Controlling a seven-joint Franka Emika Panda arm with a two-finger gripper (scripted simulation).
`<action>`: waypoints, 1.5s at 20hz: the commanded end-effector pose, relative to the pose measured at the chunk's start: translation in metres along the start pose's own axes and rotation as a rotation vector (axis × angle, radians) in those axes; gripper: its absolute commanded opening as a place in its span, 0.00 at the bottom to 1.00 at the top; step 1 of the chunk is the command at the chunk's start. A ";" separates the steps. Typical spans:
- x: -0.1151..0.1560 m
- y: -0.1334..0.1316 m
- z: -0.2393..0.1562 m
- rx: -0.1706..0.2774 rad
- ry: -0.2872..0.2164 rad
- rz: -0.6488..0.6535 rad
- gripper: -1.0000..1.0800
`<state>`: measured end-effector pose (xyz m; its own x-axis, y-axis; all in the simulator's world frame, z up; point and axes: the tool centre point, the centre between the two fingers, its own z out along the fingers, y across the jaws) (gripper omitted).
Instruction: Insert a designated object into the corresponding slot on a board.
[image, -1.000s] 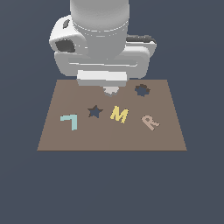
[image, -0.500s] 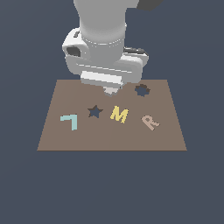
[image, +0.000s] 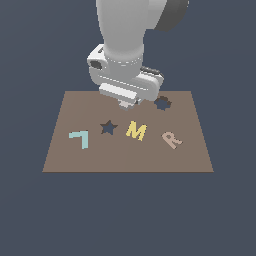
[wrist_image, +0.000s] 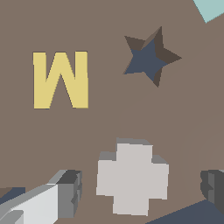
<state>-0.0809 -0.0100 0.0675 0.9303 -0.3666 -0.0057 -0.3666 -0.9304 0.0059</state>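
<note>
The brown board (image: 190, 155) lies flat, with a teal L (image: 80, 139), a yellow M (image: 136, 131) and a pink R (image: 171, 139). The scalloped slot (image: 162, 103) is near its far edge, just to the exterior view's right of my gripper (image: 129, 104). A pale grey cross-shaped piece (wrist_image: 132, 177) lies on the board between my two fingers (wrist_image: 70, 192). There are gaps on both sides of it, so my gripper (wrist_image: 142, 188) is open around it. The hand hides most of the piece in the exterior view.
A dark five-pointed star cut-out (image: 108, 127) sits between the L and the M, and also shows in the wrist view (wrist_image: 151, 57). The M shows there too (wrist_image: 61, 79). Dark flat ground (image: 30, 210) surrounds the board.
The hand has come down closer to the board over the grey piece, and the upper arm has swung toward the exterior view's right. The board and its letters have not moved.
</note>
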 end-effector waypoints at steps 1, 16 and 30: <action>-0.005 0.000 0.008 0.002 0.003 0.033 0.96; -0.011 -0.002 0.030 0.006 0.005 0.065 0.96; -0.011 -0.002 0.038 0.006 0.006 0.067 0.00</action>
<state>-0.0907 -0.0031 0.0309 0.9042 -0.4270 0.0004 -0.4270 -0.9042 -0.0008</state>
